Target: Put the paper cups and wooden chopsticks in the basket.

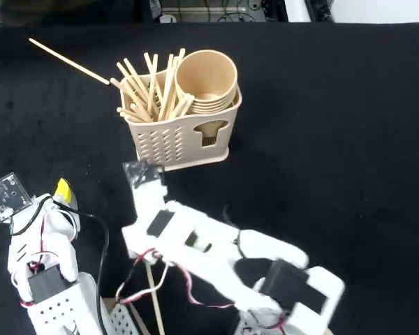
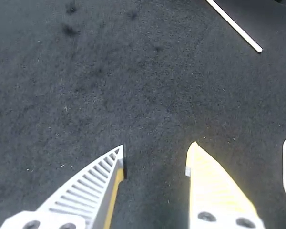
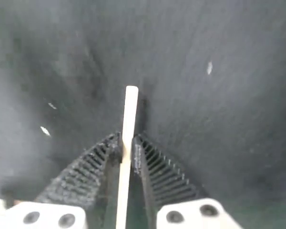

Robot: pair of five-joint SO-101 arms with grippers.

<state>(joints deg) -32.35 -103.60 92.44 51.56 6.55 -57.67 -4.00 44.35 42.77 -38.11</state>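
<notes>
Clamping a wooden stick between its black ribbed jaws, the right gripper (image 3: 128, 140) is closed on the held chopstick (image 3: 131, 105). A short blunt end of the stick projects past the fingertips. The rest runs back between the jaws toward the wrist. Below the tips lies the black cloth (image 1: 335, 139) that covers the table. In the high view the right arm crosses the lower centre of the frame, and its dark forward end sits just below the basket's front wall. The tail of the held chopstick emerges from under this arm at the bottom edge, left of centre.

The left gripper (image 2: 155, 157) has its jaws apart, one finger white and ribbed, the other yellow, with nothing between them. It hangs above bare cloth. In the high view the left arm occupies the lower left corner, well apart from the basket.

The basket (image 1: 174, 143), cream with a perforated wall and a cut-out handle, stands upright in the upper centre of the frame. A stack of nested paper cups (image 1: 206, 80) stands upright in its right part, mouths up. A bundle of chopsticks (image 1: 150, 91) fills its left part, leaning at mixed angles above the rim.

One loose chopstick (image 1: 68, 61) lies flat on the cloth at the upper left. It is aligned diagonally, with its lower end near the bundle. Contact there cannot be confirmed.
</notes>
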